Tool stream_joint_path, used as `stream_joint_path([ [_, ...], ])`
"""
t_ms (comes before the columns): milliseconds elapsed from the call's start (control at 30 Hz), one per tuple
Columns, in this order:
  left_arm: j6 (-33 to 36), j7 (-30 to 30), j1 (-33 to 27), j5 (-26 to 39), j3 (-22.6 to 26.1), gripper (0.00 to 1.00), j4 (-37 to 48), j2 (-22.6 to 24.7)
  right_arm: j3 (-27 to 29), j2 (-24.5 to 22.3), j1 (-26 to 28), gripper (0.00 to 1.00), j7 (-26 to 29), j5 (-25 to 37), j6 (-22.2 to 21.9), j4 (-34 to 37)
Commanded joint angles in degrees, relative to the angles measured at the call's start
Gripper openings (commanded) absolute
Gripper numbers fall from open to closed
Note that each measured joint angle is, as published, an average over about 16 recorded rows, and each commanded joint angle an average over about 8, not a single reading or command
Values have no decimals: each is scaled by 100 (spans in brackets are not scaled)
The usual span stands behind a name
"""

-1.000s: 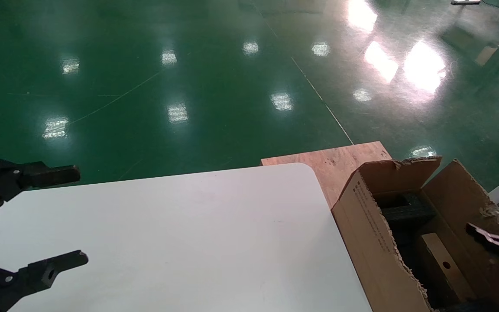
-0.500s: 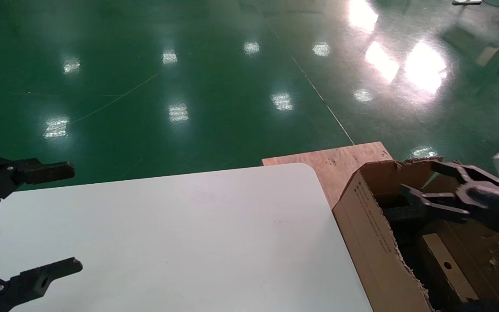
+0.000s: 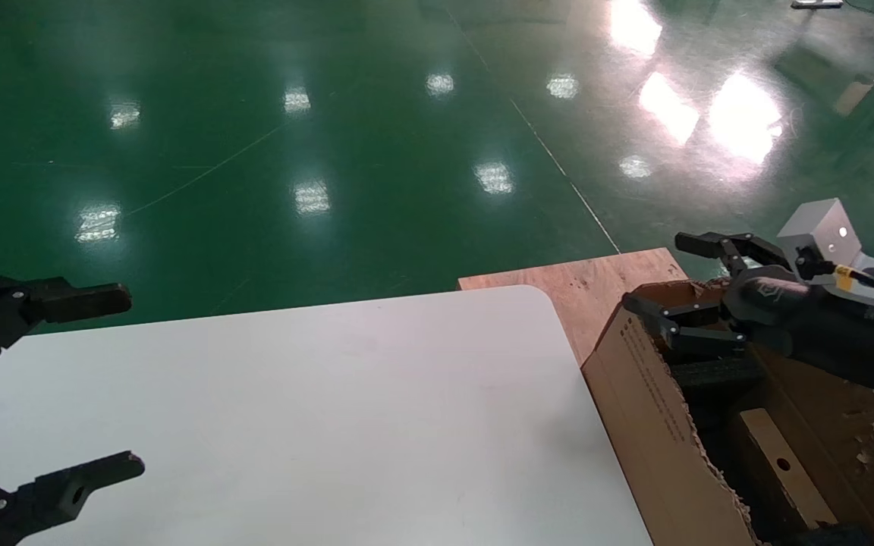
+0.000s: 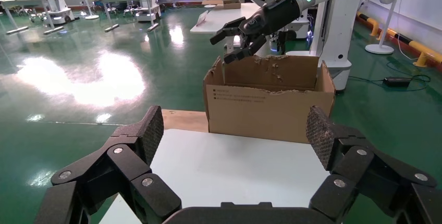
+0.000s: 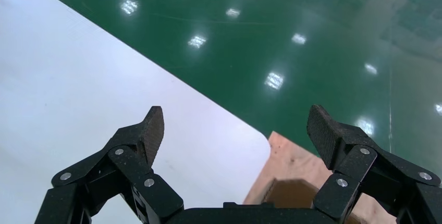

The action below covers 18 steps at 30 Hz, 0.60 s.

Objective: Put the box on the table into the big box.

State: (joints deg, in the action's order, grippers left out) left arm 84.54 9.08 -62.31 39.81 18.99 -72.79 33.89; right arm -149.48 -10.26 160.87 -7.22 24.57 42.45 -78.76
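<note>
1. Two grippers show, both empty. The left gripper (image 3: pixel 103 383) hangs over the near left edge of the white surface (image 3: pixel 331 417), its jaws spread wide apart.
2. Nearest on the right, the wooden box (image 3: pixel 782 466) lies inside the big cardboard box (image 3: pixel 649 409), its broad face with the small round hole turned up, dark foam (image 3: pixel 714 375) just beyond it.
3. That big box stands just beside the right edge of the surface, its torn flaps open and small black print on the side that faces the surface.
4. Above the far rim of the big box the right gripper (image 3: pixel 664 277) hovers with its jaws apart, clear of the wooden box below and nearer; the left wrist view shows it (image 4: pixel 229 41) above the carton's far corner.
5. Beyond the rounded far corner of the surface a flat plywood board (image 3: pixel 581 280) lies under the far end of the carton.
6. Farthest out is the glossy green floor (image 3: pixel 331 114), bright with light reflections.
</note>
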Motion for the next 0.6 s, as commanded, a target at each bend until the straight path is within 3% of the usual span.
stream_joint_path([
  [33, 0, 0, 0, 0, 0, 100, 0, 0, -1, 24, 6, 100, -5, 3, -27, -28],
  [300, 0, 0, 0, 0, 0, 100, 1, 0, 313, 71, -239, 100, 59, 44, 129, 83],
  [600, 0, -1, -1, -1, 2, 100, 2, 0, 2093, 684, -1562, 100, 295, 275, 697, 132],
])
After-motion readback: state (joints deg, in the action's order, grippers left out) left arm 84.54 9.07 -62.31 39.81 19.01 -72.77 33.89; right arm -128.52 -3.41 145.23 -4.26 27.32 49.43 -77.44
